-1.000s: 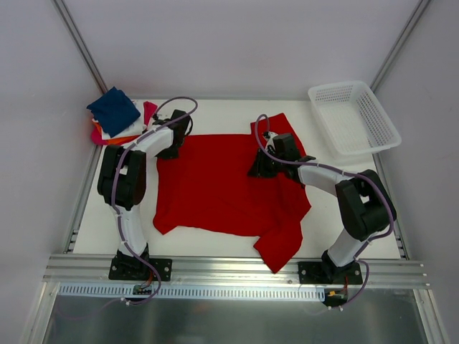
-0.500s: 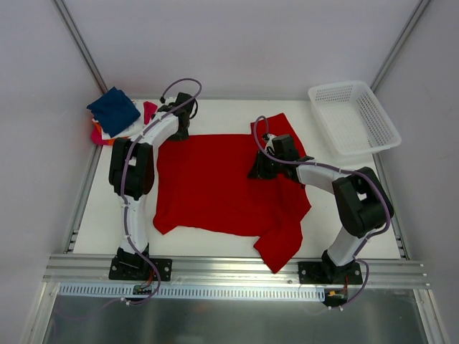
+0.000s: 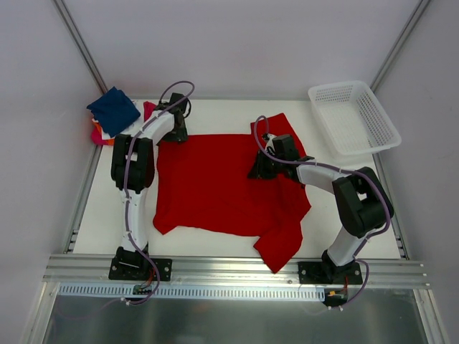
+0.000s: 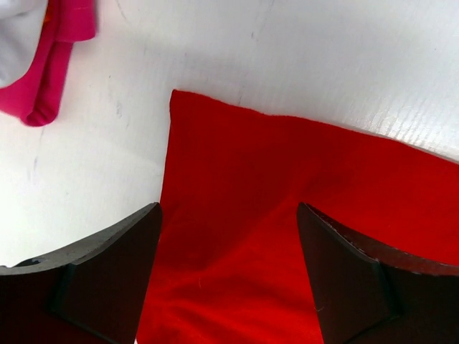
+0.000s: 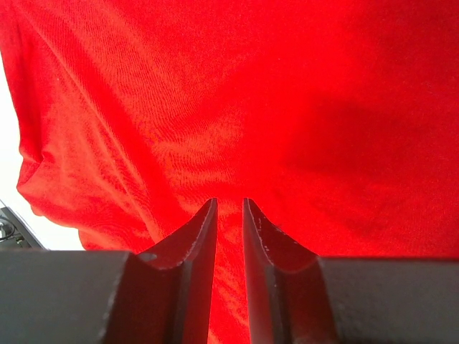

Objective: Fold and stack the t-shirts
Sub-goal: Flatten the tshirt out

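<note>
Left gripper (image 4: 228, 215) hangs wide open over the 11 o'clock corner of the plain red cloth t-shirt (image 3: 215, 179), so drop straight and pinch deep. Right gripper (image 5: 229, 204) hovers nearly shut and empty over it at 1 o'clock.

The top external camera sits high above the near edge of the table (image 3: 215, 115), looking down and forward over all of it from afar. The left wrist camera looks down past the left gripper (image 4: 228, 209), close over a corner of the red t-shirt (image 3: 215, 183). The right wrist camera, looking past the right gripper (image 5: 229, 204), sits closer still, with red cloth filling most of its frame. All three views share that shirt.
</note>
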{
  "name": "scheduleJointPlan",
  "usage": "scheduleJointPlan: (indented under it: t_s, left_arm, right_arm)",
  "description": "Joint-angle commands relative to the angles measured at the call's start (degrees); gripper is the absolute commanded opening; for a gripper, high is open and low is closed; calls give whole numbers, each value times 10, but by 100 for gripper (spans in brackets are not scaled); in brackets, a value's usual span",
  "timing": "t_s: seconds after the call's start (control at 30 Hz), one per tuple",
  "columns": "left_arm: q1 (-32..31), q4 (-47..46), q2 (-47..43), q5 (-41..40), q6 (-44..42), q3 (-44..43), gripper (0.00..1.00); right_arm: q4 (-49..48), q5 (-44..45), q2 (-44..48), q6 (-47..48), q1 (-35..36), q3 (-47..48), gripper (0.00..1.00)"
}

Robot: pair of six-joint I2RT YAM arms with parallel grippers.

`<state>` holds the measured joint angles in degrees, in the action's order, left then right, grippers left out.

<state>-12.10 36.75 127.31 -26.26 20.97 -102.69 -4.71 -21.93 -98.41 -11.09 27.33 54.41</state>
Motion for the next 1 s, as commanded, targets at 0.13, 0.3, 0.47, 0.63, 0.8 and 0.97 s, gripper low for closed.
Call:
scheduleJointPlan:
  t_s: [0.13,0.3,0.47,0.63,0.8,0.97]
  left_arm:
    - [42,6,19,151,-19,-38,77]
    - [46,-2,36,211,-18,-51,77]
    - [45,-13,30,242,-17,-51,77]
    - [57,-17,44,298,-16,-66,77]
    - [69,-17,66,307,-10,-77,77]
    - [79,-15,66,286,2,-86,78]
  right_arm:
    - [-14,-13,38,5,-4,5,24]
    - [-6,-13,52,8,-6,3,24]
    - [-3,-13,56,10,-8,3,24]
    - [-3,-16,53,7,-7,6,24]
    - [0,-15,59,8,-7,6,24]
    - [2,-17,59,8,-8,10,24]
